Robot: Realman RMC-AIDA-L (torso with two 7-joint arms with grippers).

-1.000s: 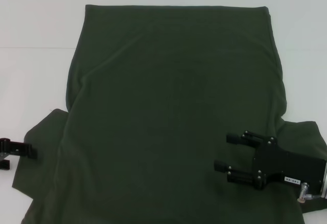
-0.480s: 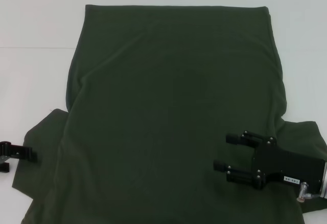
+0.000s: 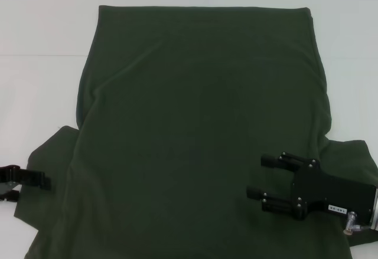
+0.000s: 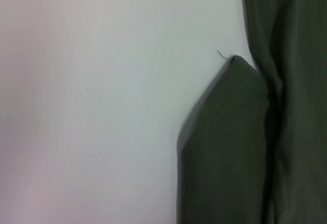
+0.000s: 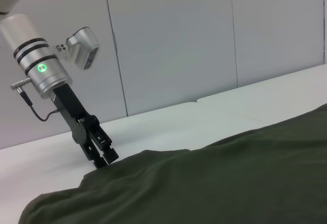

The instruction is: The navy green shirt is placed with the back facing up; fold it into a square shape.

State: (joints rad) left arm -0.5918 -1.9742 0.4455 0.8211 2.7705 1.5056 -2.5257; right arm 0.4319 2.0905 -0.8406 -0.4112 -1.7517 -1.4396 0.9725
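The navy green shirt [image 3: 201, 105] lies spread flat on the white table [image 3: 41, 29], plain side up, with its sleeves out to the near left and near right. My left gripper [image 3: 36, 186] is low at the outer edge of the left sleeve [image 3: 50, 153], fingers apart. It also shows in the right wrist view [image 5: 104, 158], tips at the cloth's edge. The left wrist view shows that sleeve [image 4: 230, 147] beside the shirt's body. My right gripper [image 3: 264, 176] is open and empty over the shirt's near right part.
White table surface surrounds the shirt, with a seam line [image 3: 41, 55] at the far left. A grey panelled wall [image 5: 179, 40] stands beyond the table's left side. The shirt's near hem runs out of the head view.
My left gripper has moved right, up to the edge of the left sleeve. My right gripper and the shirt have not moved.
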